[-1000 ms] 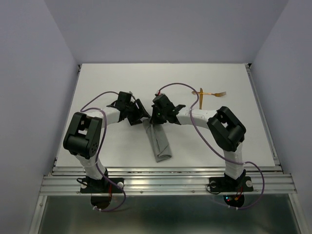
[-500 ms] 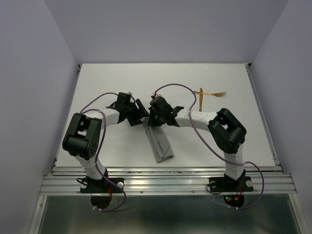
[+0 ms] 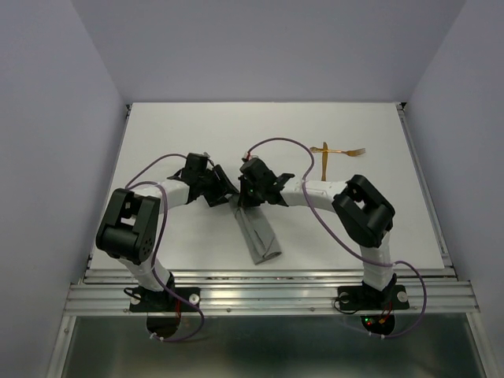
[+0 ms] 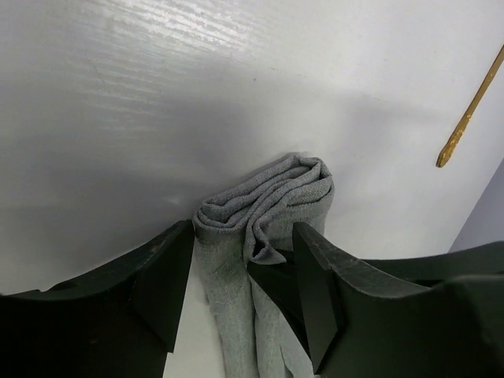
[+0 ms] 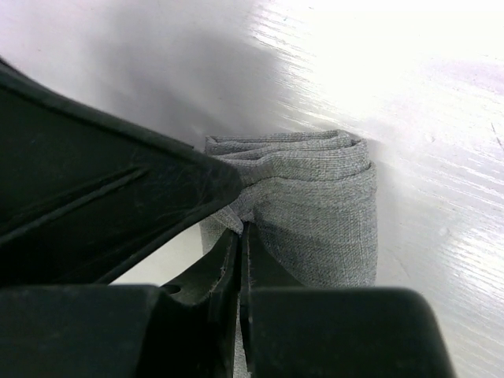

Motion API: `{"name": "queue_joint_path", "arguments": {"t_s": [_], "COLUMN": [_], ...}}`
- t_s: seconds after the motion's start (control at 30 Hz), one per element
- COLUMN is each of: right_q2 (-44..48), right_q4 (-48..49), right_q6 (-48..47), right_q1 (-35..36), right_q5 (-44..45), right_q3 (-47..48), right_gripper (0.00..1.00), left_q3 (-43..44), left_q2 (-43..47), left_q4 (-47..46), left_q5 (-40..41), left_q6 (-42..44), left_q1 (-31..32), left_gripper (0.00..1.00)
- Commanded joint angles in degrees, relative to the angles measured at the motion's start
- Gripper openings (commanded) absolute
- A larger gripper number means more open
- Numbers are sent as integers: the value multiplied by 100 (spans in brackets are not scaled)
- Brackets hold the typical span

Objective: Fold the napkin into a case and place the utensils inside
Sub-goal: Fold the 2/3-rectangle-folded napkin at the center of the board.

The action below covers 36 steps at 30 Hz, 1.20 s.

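While my right gripper [image 5: 240, 234] clamps one layer at the folded napkin's [image 3: 260, 235] far end, my left gripper [image 4: 244, 264] straddles it, fingers apart: case-forming, I judge. Next, its mouth needs opening for the utensils [image 3: 337, 151], lying crossed.

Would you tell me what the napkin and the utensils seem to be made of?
The napkin looks like soft matte woven or knitted cloth: fine textile grain, limp rounded folds. The utensils are probably metal with glossy gold finish, given their thin shape and sheen; coated plastic is possible.
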State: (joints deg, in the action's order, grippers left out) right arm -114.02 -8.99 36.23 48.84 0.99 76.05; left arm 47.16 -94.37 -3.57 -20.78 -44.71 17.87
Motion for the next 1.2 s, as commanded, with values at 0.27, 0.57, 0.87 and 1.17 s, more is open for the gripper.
{"name": "queue_joint_path", "arguments": {"t_s": [0.27, 0.57, 0.87, 1.17], "right_q2": [19, 845, 1619, 1550], "right_q4": [-6, 38, 64, -85], "right_q6": [-98, -72, 148, 271], "right_q1": [47, 47, 47, 292], "right_q5": [-266, -135, 217, -47], "right_q3": [191, -362, -1355, -1945], "right_gripper": [31, 51, 28, 3], "left_q3": [-198, -172, -93, 39], "left_q2": [94, 68, 138, 358], "left_q4": [-82, -82, 32, 208], "left_q5": [-85, -67, 56, 302], "left_q6": [85, 111, 217, 480], "left_q1": [-12, -20, -38, -82], "left_gripper": [54, 53, 44, 43]}}
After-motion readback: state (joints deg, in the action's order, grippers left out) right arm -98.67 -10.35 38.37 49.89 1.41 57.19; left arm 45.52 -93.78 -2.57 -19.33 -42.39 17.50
